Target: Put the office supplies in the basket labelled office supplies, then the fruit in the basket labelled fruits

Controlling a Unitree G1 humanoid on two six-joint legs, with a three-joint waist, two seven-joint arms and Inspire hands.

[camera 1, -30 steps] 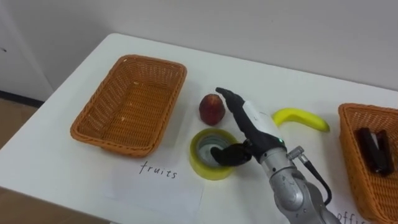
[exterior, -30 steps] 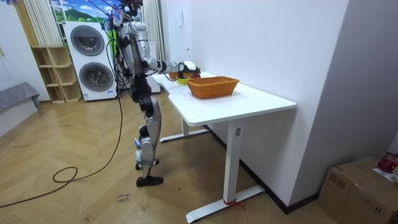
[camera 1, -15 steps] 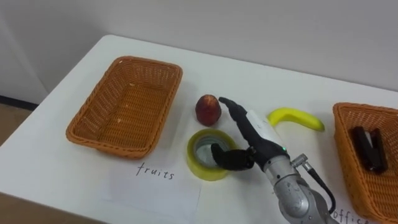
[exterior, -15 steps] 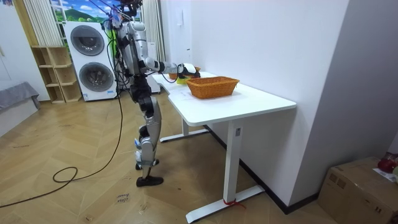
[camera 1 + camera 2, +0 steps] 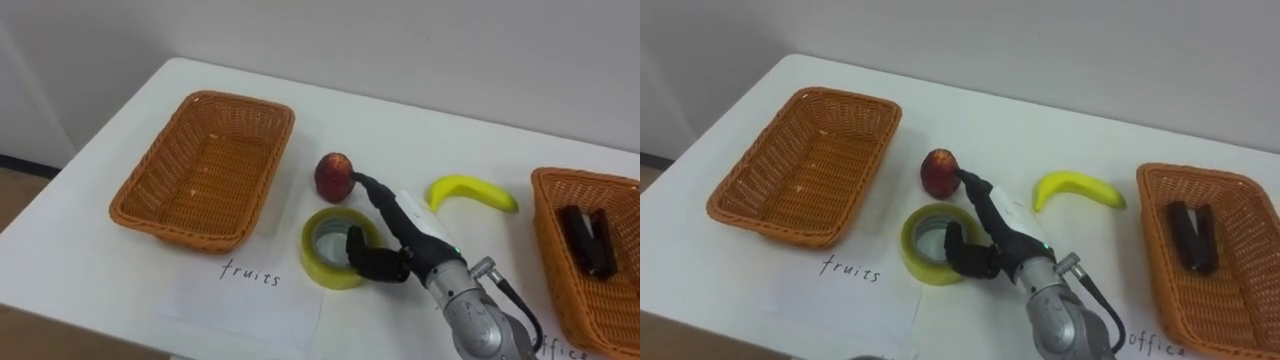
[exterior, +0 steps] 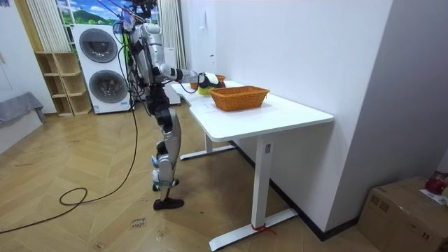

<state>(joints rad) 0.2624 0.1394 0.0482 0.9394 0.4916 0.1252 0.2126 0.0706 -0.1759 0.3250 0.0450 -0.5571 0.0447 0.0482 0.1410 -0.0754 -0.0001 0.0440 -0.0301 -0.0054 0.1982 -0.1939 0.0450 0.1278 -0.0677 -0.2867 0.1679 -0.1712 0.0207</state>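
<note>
Two wicker baskets stand on the white counter (image 5: 420,120), well apart. The left basket (image 5: 205,165) is empty. The right basket (image 5: 556,250) holds one dark stapler-like item (image 5: 590,240), lying along its floor.

Three loose items lie between the baskets:
1. A red fruit (image 5: 333,175), just beside the right wall of the left basket.
2. A banana (image 5: 470,190), lying flat to the right of the red fruit, nearer the right basket.
3. A roll of yellow tape (image 5: 322,275), lying flat with its hole up, directly in front of the red fruit.

A sheet of paper (image 5: 250,300) with handwriting lies at the counter's near edge, in front of the left basket and just beside the roll of yellow tape.

The right robot hand (image 5: 410,225) enters from the lower right. Its state is released: the fingers (image 5: 375,192) are stretched out straight, side by side, and point at the red fruit. The fingertips reach the fruit's right side; contact cannot be confirmed. The thumb (image 5: 365,262) is bent and sits at the right rim of the roll of yellow tape. The hand grips nothing.

In the room view, the robot stands upright at the far end of the counter, at the room view's left, with one arm extended over the counter top. Stacked washing machines (image 6: 98,66) stand behind it.
</note>
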